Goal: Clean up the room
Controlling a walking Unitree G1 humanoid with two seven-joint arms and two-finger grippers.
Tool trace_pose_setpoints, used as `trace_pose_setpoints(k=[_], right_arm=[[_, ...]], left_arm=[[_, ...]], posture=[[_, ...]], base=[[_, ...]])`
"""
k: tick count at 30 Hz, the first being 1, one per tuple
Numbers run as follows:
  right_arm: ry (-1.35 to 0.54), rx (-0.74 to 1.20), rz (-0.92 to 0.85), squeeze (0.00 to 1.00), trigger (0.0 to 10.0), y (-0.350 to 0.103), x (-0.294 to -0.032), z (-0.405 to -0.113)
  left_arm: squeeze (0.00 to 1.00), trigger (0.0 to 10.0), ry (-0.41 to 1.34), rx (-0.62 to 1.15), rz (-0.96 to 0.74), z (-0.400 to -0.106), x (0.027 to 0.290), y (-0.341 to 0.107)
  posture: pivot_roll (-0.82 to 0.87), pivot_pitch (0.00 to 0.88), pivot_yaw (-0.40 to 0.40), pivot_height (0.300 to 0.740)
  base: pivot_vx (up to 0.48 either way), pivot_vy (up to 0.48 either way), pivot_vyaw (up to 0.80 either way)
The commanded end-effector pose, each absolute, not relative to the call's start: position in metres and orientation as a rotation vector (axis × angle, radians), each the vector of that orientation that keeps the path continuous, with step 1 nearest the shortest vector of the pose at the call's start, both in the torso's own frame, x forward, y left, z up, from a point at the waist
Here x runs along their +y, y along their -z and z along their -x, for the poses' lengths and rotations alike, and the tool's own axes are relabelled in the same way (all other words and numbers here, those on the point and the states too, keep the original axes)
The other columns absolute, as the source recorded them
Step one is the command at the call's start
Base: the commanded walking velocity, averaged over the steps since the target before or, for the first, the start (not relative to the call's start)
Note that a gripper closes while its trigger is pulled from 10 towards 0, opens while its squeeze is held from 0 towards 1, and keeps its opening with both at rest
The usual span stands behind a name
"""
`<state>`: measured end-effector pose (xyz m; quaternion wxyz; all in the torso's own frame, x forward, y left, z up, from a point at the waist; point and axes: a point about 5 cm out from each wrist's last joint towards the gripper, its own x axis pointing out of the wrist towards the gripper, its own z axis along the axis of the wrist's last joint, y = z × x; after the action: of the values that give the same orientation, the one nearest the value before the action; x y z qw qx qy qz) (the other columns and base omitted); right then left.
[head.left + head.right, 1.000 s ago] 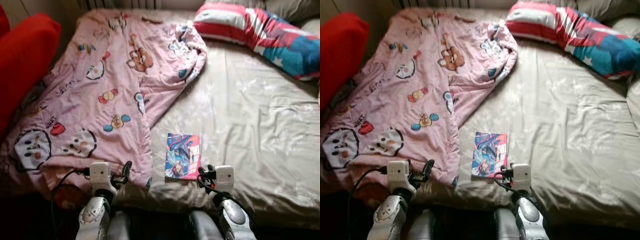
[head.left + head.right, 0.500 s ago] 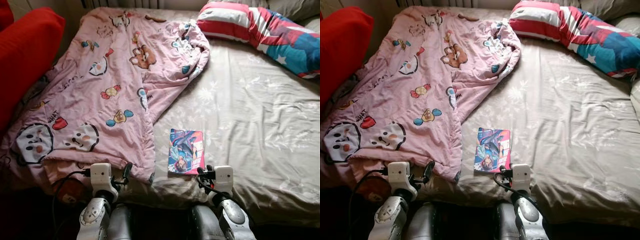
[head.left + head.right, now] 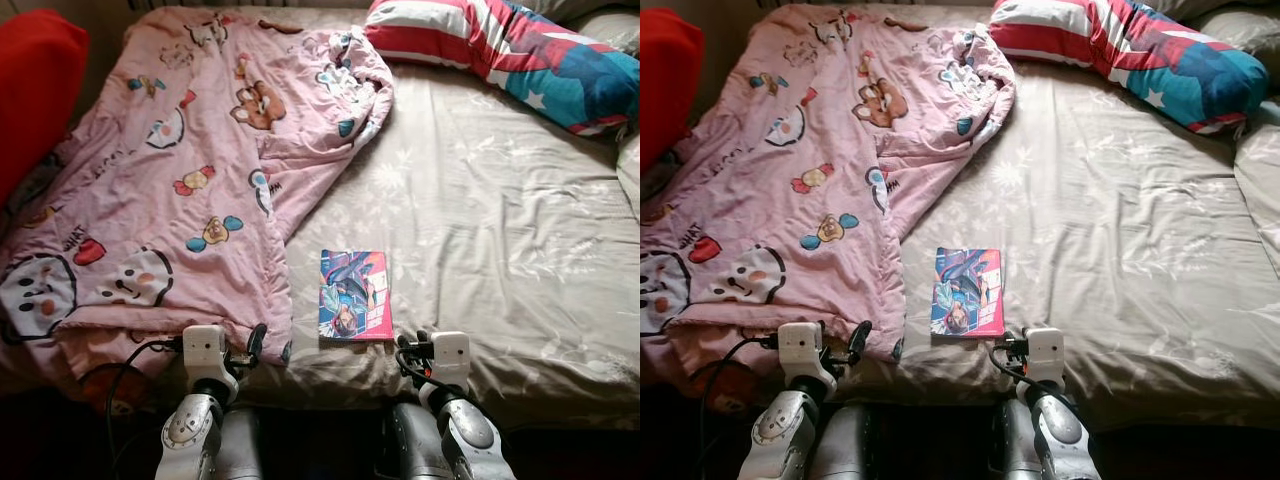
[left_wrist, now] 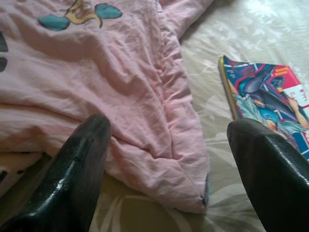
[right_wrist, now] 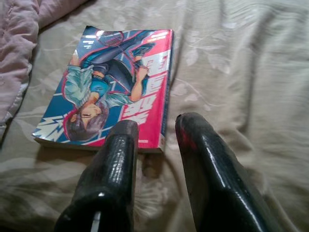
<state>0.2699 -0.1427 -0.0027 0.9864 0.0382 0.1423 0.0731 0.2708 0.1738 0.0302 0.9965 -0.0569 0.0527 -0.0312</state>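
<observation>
A book (image 3: 355, 295) is left flat on the beige bed sheet (image 3: 500, 230), cover up, just beside the edge of a rumpled pink blanket (image 3: 170, 190). The right gripper (image 5: 154, 133) is held low at the near edge of the bed, its fingers a little apart and empty, aimed at the book's near edge, probably so it can be picked up first. The left gripper (image 4: 166, 145) is held wide apart and empty over the blanket's near corner. A striped pillow (image 3: 500, 45) lies at the far side.
</observation>
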Motion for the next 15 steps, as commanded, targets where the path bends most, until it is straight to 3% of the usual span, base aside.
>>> trace_pose_setpoints(k=[1,5,15], right_arm=[[-0.149,0.329,-0.079,0.0,10.0,0.0097,-0.1416,-0.2649],[-0.165,0.333,-0.084,0.0,10.0,0.0104,-0.1403,-0.2649],[-0.149,0.344,-0.085,0.0,10.0,0.0143,-0.1444,-0.2614]], left_arm=[[0.0,10.0,0.058,0.129,0.113,-0.2659,0.1762,-0.024],[0.0,10.0,0.059,0.129,0.114,-0.2662,0.1762,-0.0239],[0.0,10.0,0.064,0.128,0.115,-0.2663,0.1742,-0.0237]], posture=[[-0.02,0.243,0.019,0.623],[-0.02,0.244,0.018,0.603],[-0.03,0.253,0.016,0.603]], base=[[0.0,0.0,0.0],[0.0,0.0,0.0],[0.0,0.0,0.0]])
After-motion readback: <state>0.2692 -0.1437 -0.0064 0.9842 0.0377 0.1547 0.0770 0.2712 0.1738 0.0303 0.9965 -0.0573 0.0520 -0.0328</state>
